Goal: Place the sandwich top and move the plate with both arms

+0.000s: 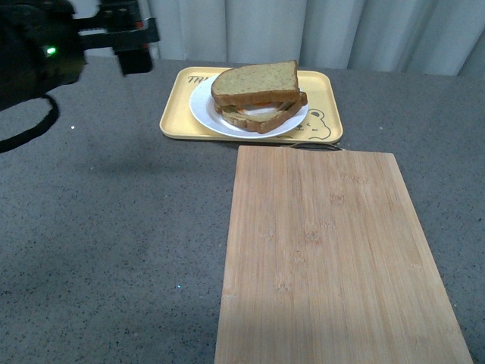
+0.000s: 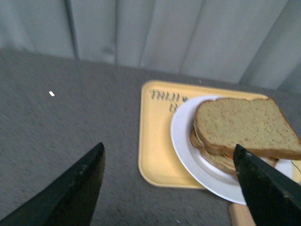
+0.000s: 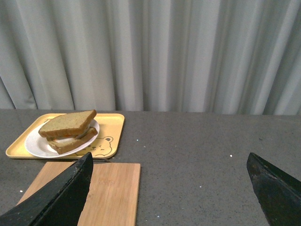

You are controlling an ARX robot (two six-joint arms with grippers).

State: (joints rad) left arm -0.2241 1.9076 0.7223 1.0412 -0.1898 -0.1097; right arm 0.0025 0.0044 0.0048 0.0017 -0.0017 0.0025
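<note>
While 1 sandwich top (image 1: 255, 82) rests on a second slice (image 1: 265, 114) on 1 white plate (image 1: 206, 112), the plate sits on 1 yellow tray (image 1: 176, 114) near the far edge of the grey counter (image 1: 106, 227), with 1 wooden board (image 1: 333, 258) just in front of the tray. Both pairs of black fingers are spread wide and hold nothing. Raised at the far left of the counter, the left gripper (image 2: 171, 186) has its fingers (image 2: 70, 193) apart, one in front of the plate's rim, the sandwich beyond them. From the right gripper (image 3: 171, 190), whose fingers (image 3: 56, 200) hang clear over the counter, plate and sandwich lie well apart.
</note>
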